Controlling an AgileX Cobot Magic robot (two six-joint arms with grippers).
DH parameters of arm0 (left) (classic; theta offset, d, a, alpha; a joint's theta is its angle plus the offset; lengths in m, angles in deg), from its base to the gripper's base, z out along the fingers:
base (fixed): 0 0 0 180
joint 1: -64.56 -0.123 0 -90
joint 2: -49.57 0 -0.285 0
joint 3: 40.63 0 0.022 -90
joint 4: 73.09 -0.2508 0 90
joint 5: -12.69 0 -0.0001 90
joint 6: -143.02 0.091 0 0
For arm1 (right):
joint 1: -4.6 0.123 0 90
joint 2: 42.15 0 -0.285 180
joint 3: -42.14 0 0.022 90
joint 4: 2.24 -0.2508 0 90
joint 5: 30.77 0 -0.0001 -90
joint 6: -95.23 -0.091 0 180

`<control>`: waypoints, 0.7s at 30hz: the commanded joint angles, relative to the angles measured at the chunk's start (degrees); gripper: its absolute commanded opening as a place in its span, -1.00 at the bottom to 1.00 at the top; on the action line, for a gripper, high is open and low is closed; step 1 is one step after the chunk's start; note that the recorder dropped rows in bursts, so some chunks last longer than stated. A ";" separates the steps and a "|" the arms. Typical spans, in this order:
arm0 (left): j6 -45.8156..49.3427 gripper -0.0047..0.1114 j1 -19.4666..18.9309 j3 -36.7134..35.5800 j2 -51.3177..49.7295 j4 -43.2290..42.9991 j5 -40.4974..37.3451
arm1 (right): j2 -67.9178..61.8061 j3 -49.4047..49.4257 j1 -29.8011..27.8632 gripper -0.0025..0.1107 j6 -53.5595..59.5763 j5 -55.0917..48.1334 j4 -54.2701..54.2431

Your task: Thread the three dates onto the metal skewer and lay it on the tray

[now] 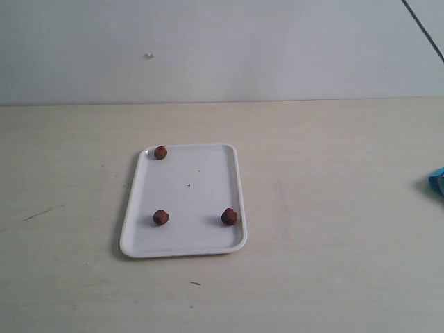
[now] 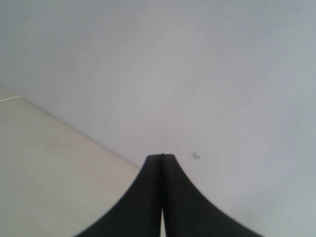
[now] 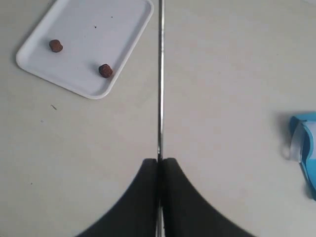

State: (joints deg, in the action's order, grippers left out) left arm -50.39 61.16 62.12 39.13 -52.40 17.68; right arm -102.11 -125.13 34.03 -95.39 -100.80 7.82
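Observation:
The white tray [image 1: 184,239] lies on the table with three dates on it: one at its far left corner [image 1: 160,152], one near left [image 1: 161,217], one near right [image 1: 229,216]. The right wrist view shows the tray [image 3: 123,29] and two of the dates [image 3: 56,46] [image 3: 104,70]. My right gripper [image 3: 159,160] is shut on the metal skewer [image 3: 160,79], a thin rod that runs straight out from the fingertips past the tray's corner. My left gripper [image 2: 162,156] is shut with nothing in it, facing the wall. Neither gripper shows in the exterior view.
A blue and white object [image 1: 437,182] sits at the table's right edge, also in the right wrist view [image 3: 303,148]. A pale wall [image 1: 222,48] rises behind the table. Small dark specks mark the table near the tray [image 1: 195,283].

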 commanded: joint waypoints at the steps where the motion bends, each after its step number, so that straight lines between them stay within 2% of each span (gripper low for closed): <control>1: -7.94 -0.92 -0.01 0.03 0.06 4.85 6.80 | 0.10 0.25 0.27 -0.96 0.50 0.07 0.19; 3: -11.48 -0.92 -0.01 2.70 -0.95 4.89 7.84 | 0.00 0.25 0.27 -0.96 0.50 0.07 0.52; 5: -10.91 -0.92 -0.01 8.05 -3.76 3.27 7.16 | -0.12 0.25 0.27 -0.96 0.50 0.27 0.52; 8: -10.78 -0.92 -0.01 18.54 -11.48 -5.65 3.52 | -0.50 0.25 0.27 -0.96 -0.49 1.75 -0.01; 13: -8.43 -0.92 -0.01 35.78 -30.11 -17.97 -12.34 | -0.73 0.25 0.27 -0.96 -2.43 6.41 -3.29; 21: 9.96 -0.92 0.22 59.89 -61.34 -14.60 -41.47 | -0.97 0.25 0.27 -0.96 -2.43 15.63 -3.98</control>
State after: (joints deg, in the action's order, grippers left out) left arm -45.74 61.16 116.09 -13.71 -68.97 -13.80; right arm -102.71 -125.09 34.03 -97.50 -89.54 3.68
